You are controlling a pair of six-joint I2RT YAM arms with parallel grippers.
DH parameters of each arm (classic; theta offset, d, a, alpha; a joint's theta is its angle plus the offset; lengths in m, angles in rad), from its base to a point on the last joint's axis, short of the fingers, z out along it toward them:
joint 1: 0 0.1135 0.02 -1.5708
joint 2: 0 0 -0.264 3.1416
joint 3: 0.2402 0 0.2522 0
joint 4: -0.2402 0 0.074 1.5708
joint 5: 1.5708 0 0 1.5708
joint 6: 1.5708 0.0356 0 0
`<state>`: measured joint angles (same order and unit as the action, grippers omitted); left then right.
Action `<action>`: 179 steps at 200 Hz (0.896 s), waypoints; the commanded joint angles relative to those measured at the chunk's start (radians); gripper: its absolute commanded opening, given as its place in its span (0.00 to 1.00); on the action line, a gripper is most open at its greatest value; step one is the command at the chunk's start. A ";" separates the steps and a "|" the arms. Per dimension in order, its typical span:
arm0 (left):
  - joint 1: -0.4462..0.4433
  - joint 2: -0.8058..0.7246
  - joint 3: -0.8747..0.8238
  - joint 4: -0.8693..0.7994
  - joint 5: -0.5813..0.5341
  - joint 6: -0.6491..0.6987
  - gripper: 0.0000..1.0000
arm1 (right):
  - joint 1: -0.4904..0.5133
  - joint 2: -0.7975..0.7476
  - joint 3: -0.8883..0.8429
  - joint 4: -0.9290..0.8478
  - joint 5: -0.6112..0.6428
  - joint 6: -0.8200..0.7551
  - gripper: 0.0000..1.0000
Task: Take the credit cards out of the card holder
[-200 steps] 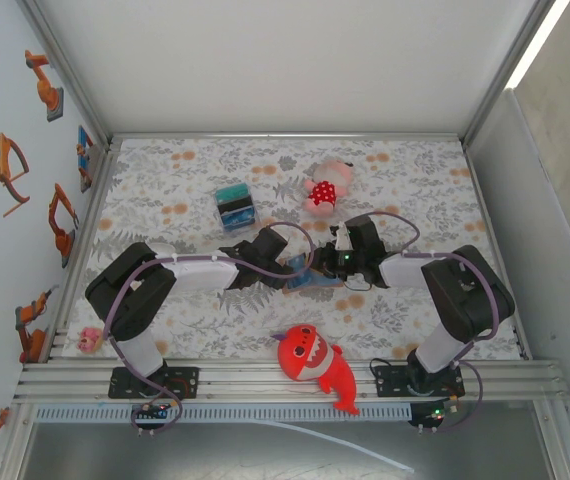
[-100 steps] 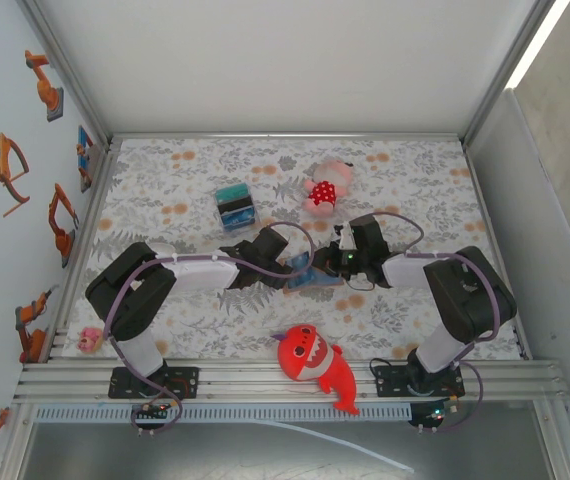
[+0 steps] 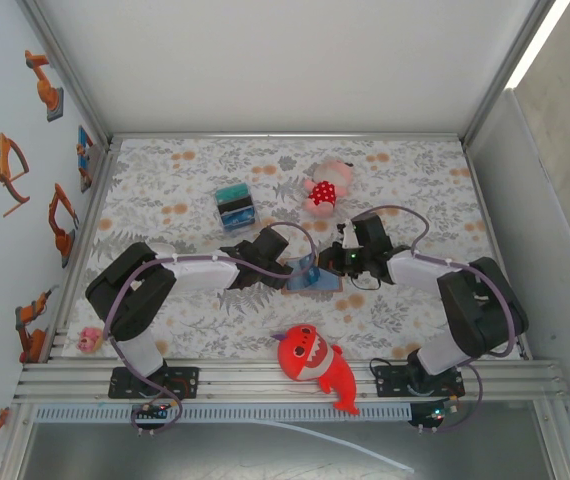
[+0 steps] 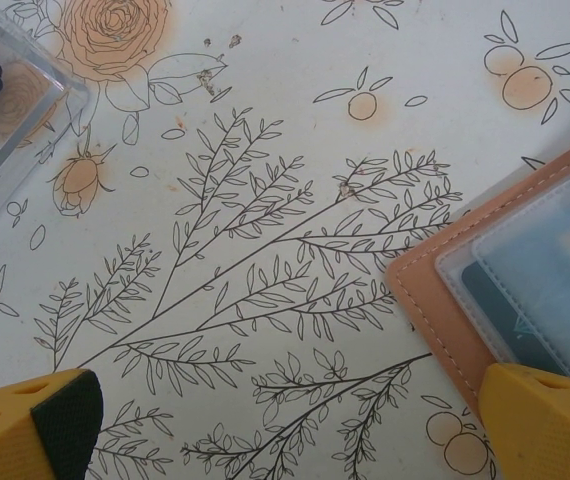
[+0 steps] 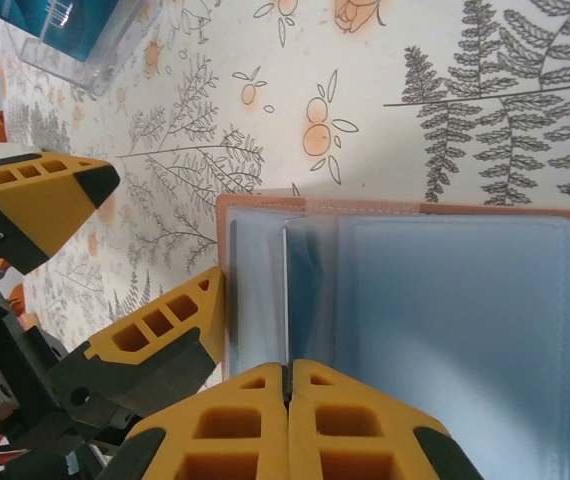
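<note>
The tan-brown card holder (image 3: 317, 284) lies open on the floral cloth, its blue-grey clear sleeves facing up (image 5: 445, 310). My right gripper (image 5: 287, 375) is shut on the thin edge of a clear blue sleeve, which stands up from the holder. In the top view the sleeve (image 3: 305, 266) rises upright between the two grippers, with the right gripper (image 3: 325, 264) just to its right. My left gripper (image 4: 290, 440) is open. Its right finger (image 4: 550, 420) rests on the holder's corner (image 4: 435, 300), and its left finger is over bare cloth.
A teal, black and blue striped block in a clear case (image 3: 234, 207) sits at the back left. A pink plush (image 3: 325, 187) lies behind the grippers and a red shark plush (image 3: 313, 362) in front. A small pink toy (image 3: 89, 338) is at the left edge.
My right gripper has drawn back to the right and the blue sleeve now stands up from the holder. The left arm has held its place.
</note>
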<state>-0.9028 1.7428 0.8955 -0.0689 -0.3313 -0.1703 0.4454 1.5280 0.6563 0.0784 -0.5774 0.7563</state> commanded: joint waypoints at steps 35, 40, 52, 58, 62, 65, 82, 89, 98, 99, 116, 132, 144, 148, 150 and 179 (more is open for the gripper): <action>-0.002 -0.055 -0.010 -0.110 -0.045 0.004 0.97 | -0.006 -0.068 0.061 -0.142 0.059 -0.097 0.02; -0.001 -0.062 -0.010 -0.112 -0.047 0.005 0.97 | -0.006 -0.074 0.065 -0.150 0.063 -0.103 0.02; -0.002 -0.082 -0.012 -0.118 -0.055 0.002 0.97 | -0.006 -0.086 0.073 -0.175 0.074 -0.118 0.01; -0.001 -0.093 -0.012 -0.118 -0.058 0.000 0.97 | -0.007 -0.093 0.078 -0.186 0.079 -0.126 0.01; -0.001 -0.102 -0.013 -0.118 -0.061 0.000 0.97 | -0.007 -0.096 0.081 -0.191 0.082 -0.131 0.01; -0.001 -0.108 -0.012 -0.118 -0.062 0.000 0.97 | -0.007 -0.099 0.083 -0.196 0.084 -0.134 0.01; -0.001 -0.140 -0.009 -0.119 -0.067 0.002 0.97 | -0.006 -0.115 0.092 -0.216 0.091 -0.155 0.00; 0.001 -0.152 -0.005 -0.119 -0.069 0.003 0.97 | -0.006 -0.119 0.094 -0.222 0.093 -0.162 0.00; 0.001 -0.166 0.001 -0.117 -0.068 0.006 0.97 | -0.007 -0.126 0.097 -0.225 0.093 -0.171 0.00; 0.001 -0.167 0.001 -0.117 -0.068 0.007 0.97 | -0.007 -0.127 0.097 -0.226 0.093 -0.172 0.00; 0.001 -0.190 0.016 -0.111 -0.061 0.011 0.97 | -0.006 -0.139 0.099 -0.227 0.093 -0.191 0.00; 0.002 -0.212 0.020 -0.093 -0.054 0.011 0.97 | -0.007 -0.148 0.104 -0.236 0.088 -0.211 0.00; 0.005 -0.229 0.018 -0.075 -0.043 0.011 0.97 | -0.007 -0.153 0.110 -0.243 0.085 -0.226 0.00; 0.007 -0.234 0.018 -0.070 -0.037 0.010 0.97 | -0.007 -0.155 0.112 -0.246 0.085 -0.233 0.00; 0.008 -0.238 0.017 -0.068 -0.035 0.010 0.97 | -0.007 -0.155 0.114 -0.248 0.084 -0.235 0.00; 0.034 -0.277 -0.009 -0.009 0.027 0.015 0.97 | -0.006 -0.169 0.128 -0.261 0.077 -0.266 0.00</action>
<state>-0.8936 1.5146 0.8909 -0.1349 -0.3576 -0.1692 0.4454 1.3880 0.7444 -0.1547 -0.4999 0.5438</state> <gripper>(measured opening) 0.970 0.038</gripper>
